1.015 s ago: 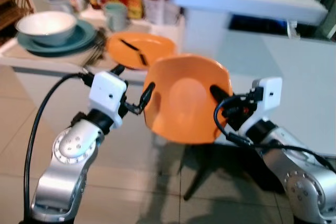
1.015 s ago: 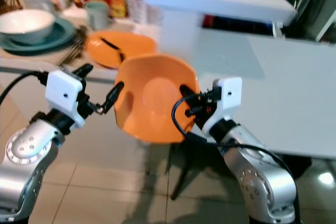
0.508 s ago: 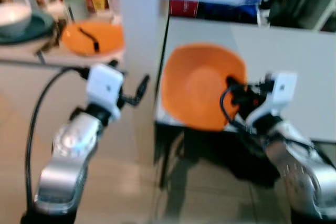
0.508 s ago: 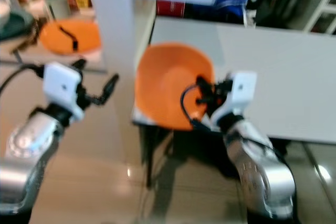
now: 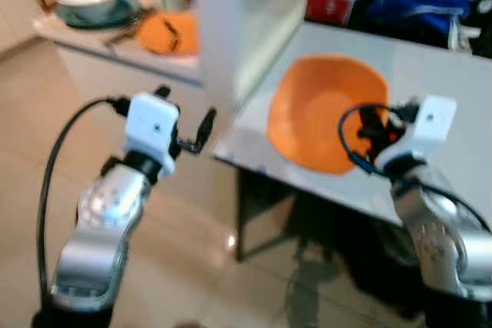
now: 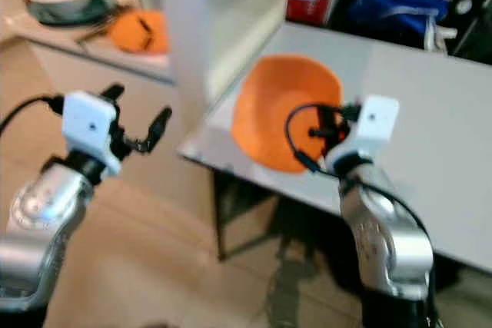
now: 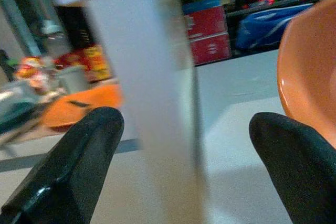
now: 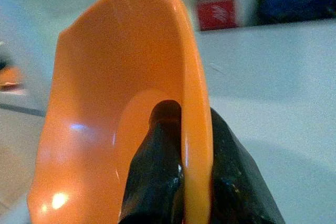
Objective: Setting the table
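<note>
Right gripper [image 8: 181, 182] pinched on rim of deep orange plastic bowl [image 5: 327, 120], held tilted above near edge of white table [image 5: 453, 67]. Left gripper [image 5: 191, 124] spread, empty. Bowl not placed; orange plate [image 5: 171, 34], teal-and-white dishes [image 5: 88, 1] remain on counter.

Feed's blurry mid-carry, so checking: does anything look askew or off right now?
Only the orange plastic bowl: the right gripper pinches its rim, holding it tipped on edge above the grey table, not level. It looks empty, nothing spilled. The left gripper is open, holding nothing.
</note>
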Tool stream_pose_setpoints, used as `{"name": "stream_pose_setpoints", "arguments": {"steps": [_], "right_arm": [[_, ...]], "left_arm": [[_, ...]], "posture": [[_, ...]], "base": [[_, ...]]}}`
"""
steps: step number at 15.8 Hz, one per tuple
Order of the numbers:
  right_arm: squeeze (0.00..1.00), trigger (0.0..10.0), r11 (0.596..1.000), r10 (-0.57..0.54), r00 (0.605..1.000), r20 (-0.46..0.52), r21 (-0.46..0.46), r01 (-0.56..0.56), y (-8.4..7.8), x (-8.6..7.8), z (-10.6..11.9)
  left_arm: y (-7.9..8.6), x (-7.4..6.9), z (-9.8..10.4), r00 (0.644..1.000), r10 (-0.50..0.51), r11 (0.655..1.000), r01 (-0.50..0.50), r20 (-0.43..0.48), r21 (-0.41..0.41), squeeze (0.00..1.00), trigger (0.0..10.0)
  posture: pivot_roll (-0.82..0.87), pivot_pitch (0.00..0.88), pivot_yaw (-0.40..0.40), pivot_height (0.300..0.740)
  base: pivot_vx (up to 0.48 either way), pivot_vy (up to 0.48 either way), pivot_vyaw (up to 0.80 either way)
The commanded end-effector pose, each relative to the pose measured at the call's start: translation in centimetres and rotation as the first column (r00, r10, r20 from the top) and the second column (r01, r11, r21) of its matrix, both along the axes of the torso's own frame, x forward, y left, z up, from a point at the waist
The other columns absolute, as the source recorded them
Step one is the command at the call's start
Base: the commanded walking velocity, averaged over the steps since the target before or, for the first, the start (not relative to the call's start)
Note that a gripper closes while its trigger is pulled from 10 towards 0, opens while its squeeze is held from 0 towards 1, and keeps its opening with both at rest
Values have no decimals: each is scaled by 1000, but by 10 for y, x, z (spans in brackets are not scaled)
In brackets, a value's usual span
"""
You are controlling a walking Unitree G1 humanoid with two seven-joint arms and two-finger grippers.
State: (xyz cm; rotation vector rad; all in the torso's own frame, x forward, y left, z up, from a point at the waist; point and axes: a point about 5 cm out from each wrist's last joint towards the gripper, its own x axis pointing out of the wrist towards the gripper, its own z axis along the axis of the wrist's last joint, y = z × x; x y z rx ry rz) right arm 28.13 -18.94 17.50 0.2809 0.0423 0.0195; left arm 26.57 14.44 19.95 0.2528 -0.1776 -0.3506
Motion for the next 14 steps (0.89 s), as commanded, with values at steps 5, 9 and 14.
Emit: {"name": "stream_pose_setpoints", "arguments": {"steps": [5,9,14], "right_arm": [[0,10000,974,-39,993,109,227,14,-8,-3,19],[0,10000,971,5,997,76,238,-23,-4,-1,18],[0,10000,991,-129,989,-69,25,131,-18,10,6]], "left_arm": [[-2,0,3,1000,-1,1000,1,18,14,0,10000],[-4,0,2,1000,-3,1000,3,21,12,0,10000],[-3,2,2,1000,7,1000,-8,26,14,0,10000]], "posture": [[-3,10,-16,740],[-2,0,-22,740],[-4,0,-23,740]], "base": [[0,-480,0],[0,-480,0],[0,-480,0]]}}
